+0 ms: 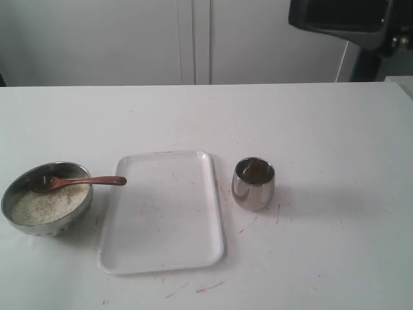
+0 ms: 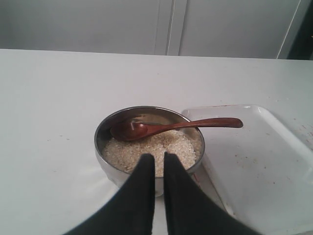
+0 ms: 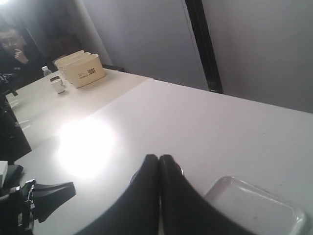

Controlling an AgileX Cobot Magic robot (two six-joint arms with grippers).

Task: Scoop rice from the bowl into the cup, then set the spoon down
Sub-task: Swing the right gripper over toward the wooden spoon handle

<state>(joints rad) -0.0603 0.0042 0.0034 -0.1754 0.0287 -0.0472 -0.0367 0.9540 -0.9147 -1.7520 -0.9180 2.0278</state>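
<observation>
The metal bowl (image 1: 48, 228) stands at the table's front left, holding a pale heap of rice (image 1: 48, 203). The wooden spoon (image 1: 84, 181) lies in it, its oval end on the rice and its handle over the rim towards the tray. The steel cup (image 1: 253, 187) stands upright right of the tray. Only my right gripper shows in the exterior view. In the left wrist view my left gripper (image 2: 159, 155) hovers in front of the bowl (image 2: 105, 164), its fingers almost together with nothing between them, short of the spoon (image 2: 161, 128) and rice (image 2: 132, 149). My right gripper (image 3: 159, 156) is shut and empty, hiding most of the cup (image 3: 182, 170).
A white tray (image 1: 161, 213) lies flat between bowl and cup, with red marks on the table around it. My right gripper (image 1: 348, 19) hangs at the back right. The right wrist view shows cream boxes (image 3: 80, 68) on a far table and dark equipment (image 3: 39, 196).
</observation>
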